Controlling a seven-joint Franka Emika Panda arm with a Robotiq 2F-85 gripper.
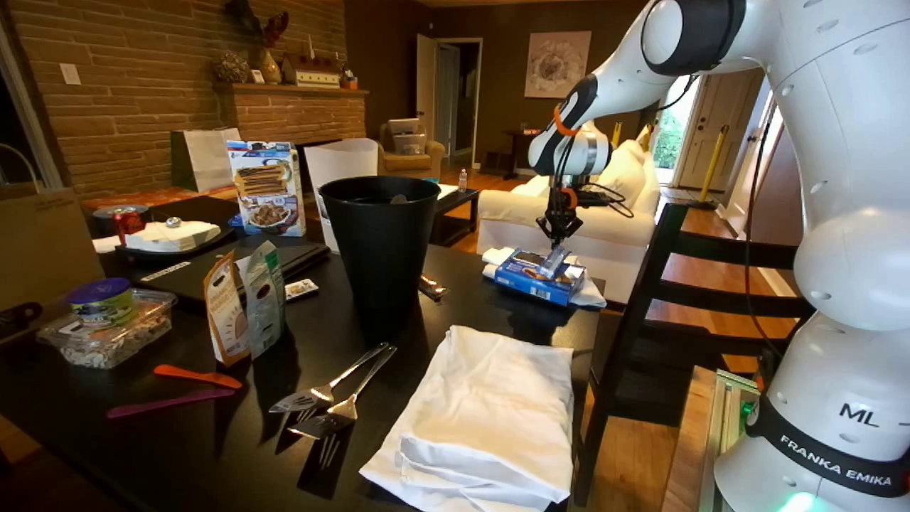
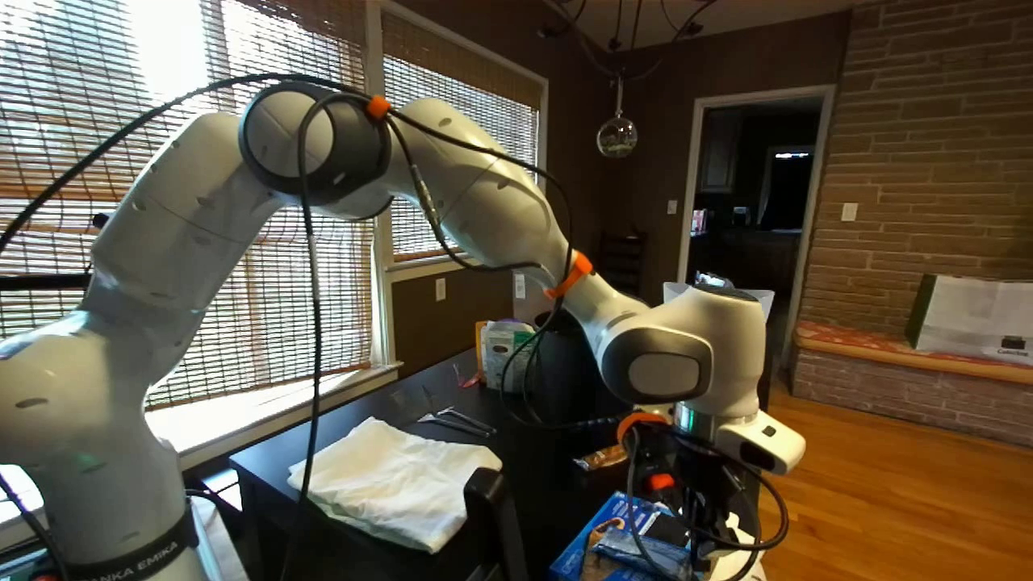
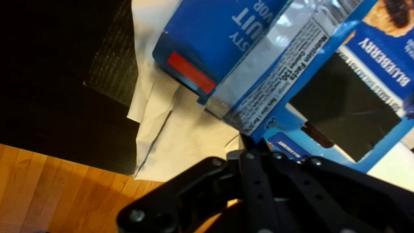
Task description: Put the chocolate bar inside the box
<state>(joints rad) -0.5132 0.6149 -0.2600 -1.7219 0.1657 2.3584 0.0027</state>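
I have the gripper [image 3: 255, 146] closed, pinching the wrapped bar [image 3: 286, 72] by one end, over the blue box [image 1: 532, 277] near a corner of the table [image 1: 473, 309]. Pick-up appears complete; insertion remains.

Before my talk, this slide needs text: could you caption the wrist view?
Gripper pinching one end of the wrapped bar, slanted across the blue box, not yet inside.
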